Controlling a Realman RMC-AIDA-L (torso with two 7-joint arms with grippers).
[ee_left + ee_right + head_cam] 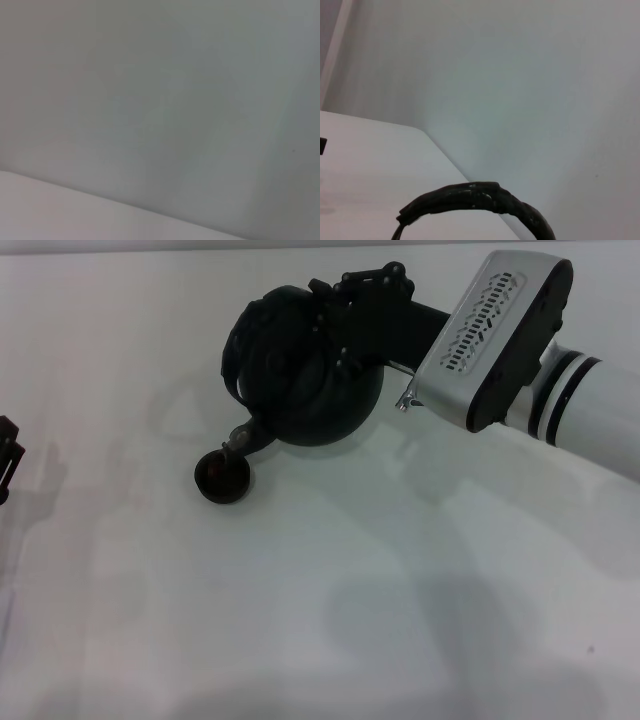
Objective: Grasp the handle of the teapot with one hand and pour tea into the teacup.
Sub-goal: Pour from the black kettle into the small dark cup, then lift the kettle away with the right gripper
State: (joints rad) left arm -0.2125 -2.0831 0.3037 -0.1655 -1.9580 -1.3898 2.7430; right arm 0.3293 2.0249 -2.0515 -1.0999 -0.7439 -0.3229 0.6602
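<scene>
White right arm (600,425), black bands, silver wrist housing (490,335) — slotted vents, black gripper (350,315)

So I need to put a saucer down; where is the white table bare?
Bare: the white table nearer than the tiny dark teacup and round black teapot, under the right gripper. Crowded: spout over cup. Left gripper at the left edge.

- teapot (300,375) tilted at table (330,620) rear centre, spout over teacup (222,476)
- teacup on table, front-left of teapot
- right gripper (345,325) at teapot's right
- left gripper (8,455) far left edge
</scene>
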